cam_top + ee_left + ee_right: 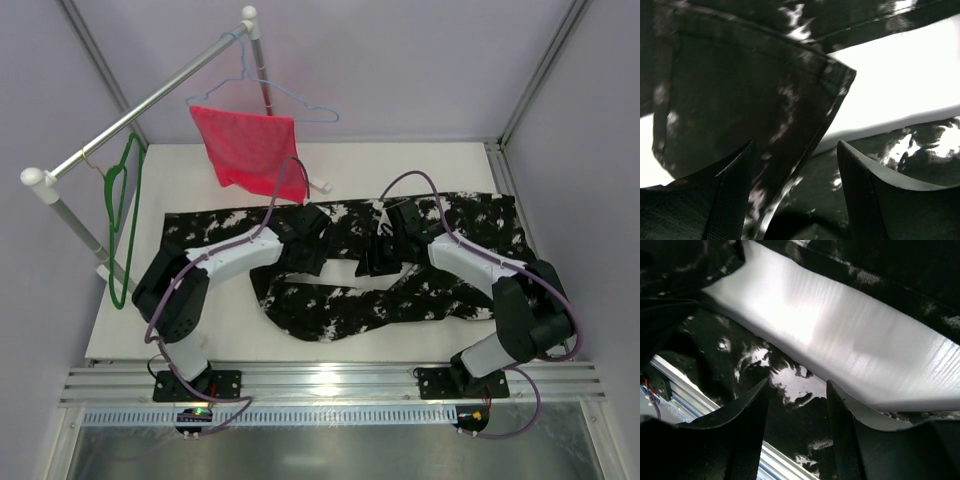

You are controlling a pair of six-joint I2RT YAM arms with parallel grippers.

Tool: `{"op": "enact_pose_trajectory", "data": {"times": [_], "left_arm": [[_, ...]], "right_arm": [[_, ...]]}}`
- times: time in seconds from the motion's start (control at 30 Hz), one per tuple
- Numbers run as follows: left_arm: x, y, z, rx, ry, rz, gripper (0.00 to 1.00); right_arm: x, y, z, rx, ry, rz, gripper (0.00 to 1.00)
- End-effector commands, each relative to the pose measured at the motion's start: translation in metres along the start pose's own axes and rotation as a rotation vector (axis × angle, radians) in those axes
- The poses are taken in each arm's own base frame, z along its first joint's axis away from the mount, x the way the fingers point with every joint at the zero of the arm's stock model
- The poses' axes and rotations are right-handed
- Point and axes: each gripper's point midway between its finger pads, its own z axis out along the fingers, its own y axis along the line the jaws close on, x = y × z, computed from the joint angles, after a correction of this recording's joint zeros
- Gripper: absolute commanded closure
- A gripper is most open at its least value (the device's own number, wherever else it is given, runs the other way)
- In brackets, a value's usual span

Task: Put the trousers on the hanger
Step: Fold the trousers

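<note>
The black trousers [335,300] with white splotches lie spread across the white table [190,170], waist at the right, legs stretching toward the left. My left gripper [305,238] is low over their left middle. In the left wrist view it [795,145] is open, with a raised hemmed fold of the trousers [740,90] running between the fingers. My right gripper [385,238] is over the trousers' centre; in the right wrist view it [796,382] is open and empty just above the fabric [790,410]. The green hanger [125,215] hangs from the rail at far left.
A white rail [140,108] slants across the back left on two posts. A pale blue wire hanger [290,100] on it carries a red mesh cloth [255,150]. Grey walls close in both sides. A metal frame [330,385] runs along the near edge.
</note>
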Motion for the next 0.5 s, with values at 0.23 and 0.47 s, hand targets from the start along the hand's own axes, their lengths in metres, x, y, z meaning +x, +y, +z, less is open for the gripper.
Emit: {"op": "enact_pose_trajectory", "data": {"times": [0.23, 0.47], "left_arm": [[-0.024, -0.007, 0.031, -0.070, 0.005, 0.069, 0.60], [-0.059, 0.016, -0.034, -0.170, -0.139, -0.124, 0.99]], "right_arm": [[-0.020, 0.005, -0.016, 0.014, -0.123, -0.004, 0.47], [-0.023, 0.009, -0.016, -0.013, -0.117, -0.058, 0.45]]}}
